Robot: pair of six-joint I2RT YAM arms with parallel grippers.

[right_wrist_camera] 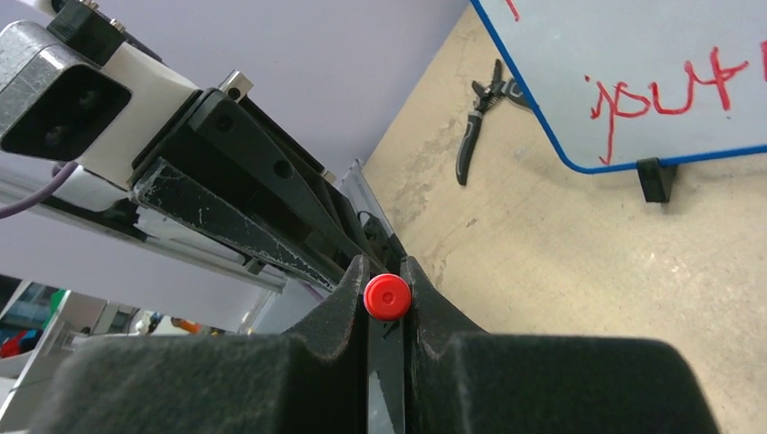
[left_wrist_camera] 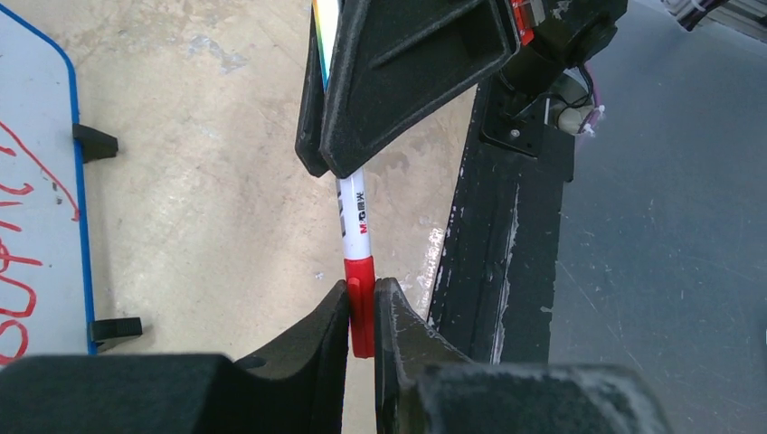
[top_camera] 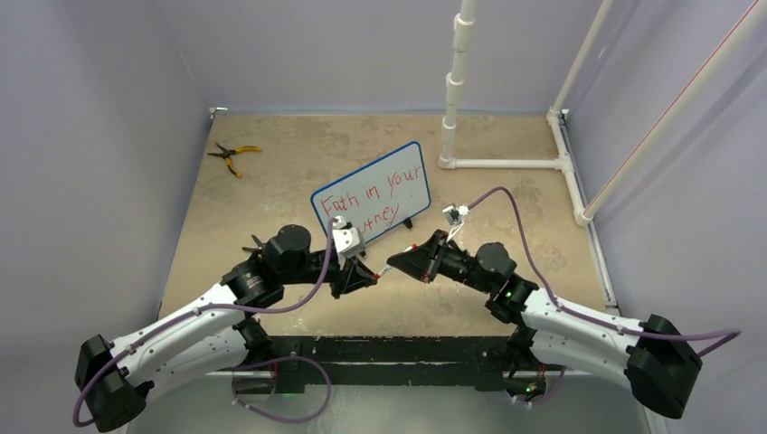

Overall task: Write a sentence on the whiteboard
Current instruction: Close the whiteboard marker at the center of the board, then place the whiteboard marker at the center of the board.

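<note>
The whiteboard (top_camera: 411,201) stands upright near the middle of the surface, toward the far edge, with its red sentence (top_camera: 371,192) facing the arms. Just in front of it both grippers meet on one marker (left_wrist_camera: 358,226). The left gripper (left_wrist_camera: 362,294) clenches the red cap (left_wrist_camera: 360,312) and the right gripper (right_wrist_camera: 386,268) clamps the barrel, probably so that cap and pen can be pressed together.

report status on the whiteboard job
Left hand shut on cap, right hand shut on marker. Sentence on whiteboard. Pliers far left, clear of arms.
</note>
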